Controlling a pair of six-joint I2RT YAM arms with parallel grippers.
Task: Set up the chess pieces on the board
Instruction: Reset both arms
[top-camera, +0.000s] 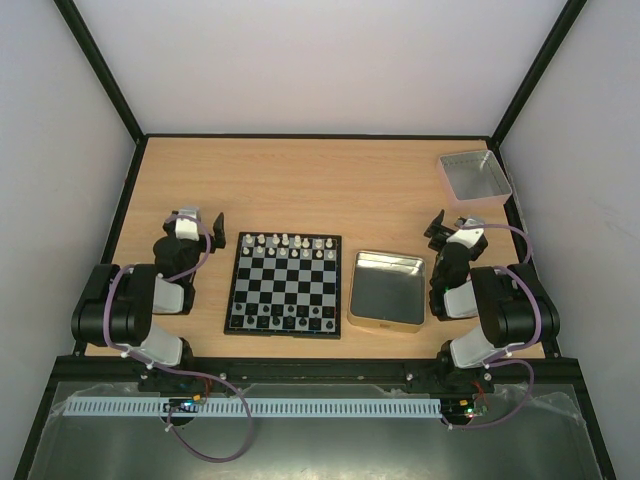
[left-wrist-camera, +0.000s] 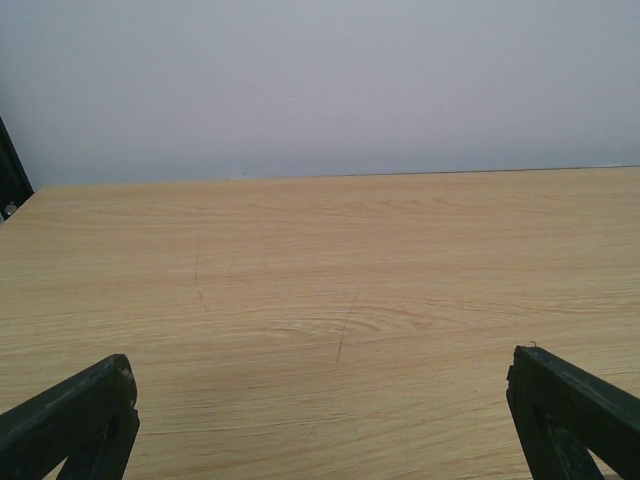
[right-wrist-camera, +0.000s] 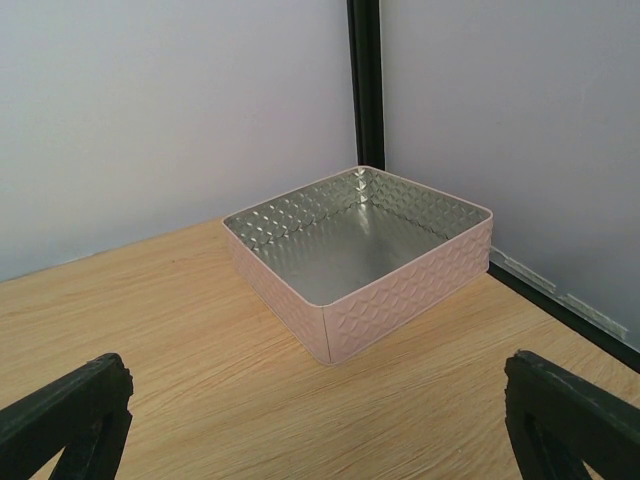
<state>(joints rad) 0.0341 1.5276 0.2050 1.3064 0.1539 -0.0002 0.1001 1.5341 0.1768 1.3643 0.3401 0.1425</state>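
Top external view showed the left gripper (top-camera: 192, 214) spread wide and empty, left of the small black-and-silver chessboard (top-camera: 288, 280), where tiny white figurines (top-camera: 285, 242) lined the far rows and tiny black figurines (top-camera: 290, 318) the near rows. Just right of the board the rectangular gold-rimmed metal tin (top-camera: 385, 325) lay bare, and the right gripper (top-camera: 437, 226), equally wide and empty, faced the square embossed tray (top-camera: 485, 198) in the far right corner. The setting-up looked finished or nearly so, and the next move probably called only for checking the ranks, too small to verify here.
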